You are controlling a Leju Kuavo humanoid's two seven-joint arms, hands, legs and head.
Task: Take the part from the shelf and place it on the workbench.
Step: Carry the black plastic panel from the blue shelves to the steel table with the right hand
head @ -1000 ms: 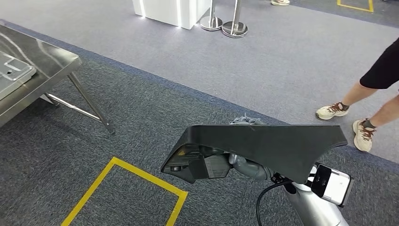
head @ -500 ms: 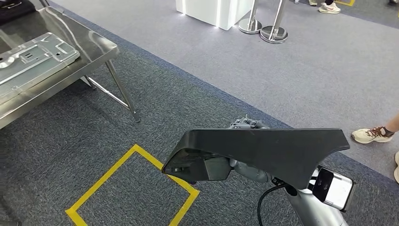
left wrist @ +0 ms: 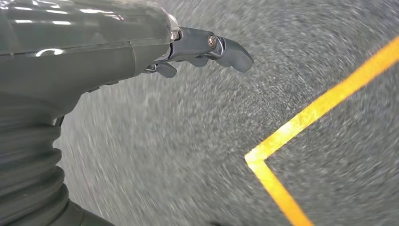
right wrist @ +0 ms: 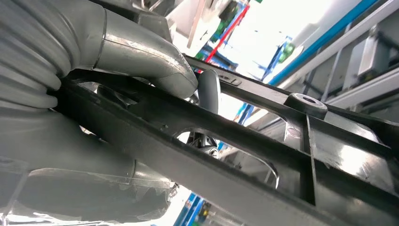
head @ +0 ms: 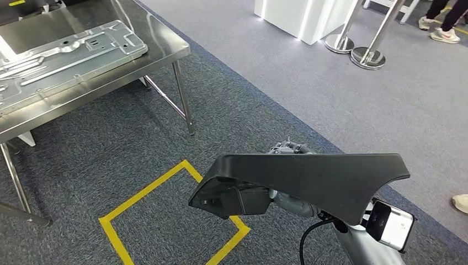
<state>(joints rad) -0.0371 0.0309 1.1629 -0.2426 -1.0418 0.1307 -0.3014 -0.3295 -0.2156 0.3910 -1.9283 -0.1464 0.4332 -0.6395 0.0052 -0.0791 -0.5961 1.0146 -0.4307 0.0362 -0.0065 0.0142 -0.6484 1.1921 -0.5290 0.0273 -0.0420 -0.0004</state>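
Grey carpet (head: 138,143) | right robot hand (head: 287,196) grasps black part (head: 331,179) from beneath | left robot hand (left wrist: 94,52) empty, fingers loose

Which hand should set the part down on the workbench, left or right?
Right. The right hand already grips the black part, so no handover is needed. The left hand holds nothing and hangs over the carpet. The workbench lies ahead to the left.

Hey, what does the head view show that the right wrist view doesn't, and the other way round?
Head view alone: the steel workbench with a metal panel on it, yellow floor tape, and stanchion bases. Right wrist view alone: the ribbed underside of the black part, with the thumb pressed on a rib. Both: the right hand holding that black part.
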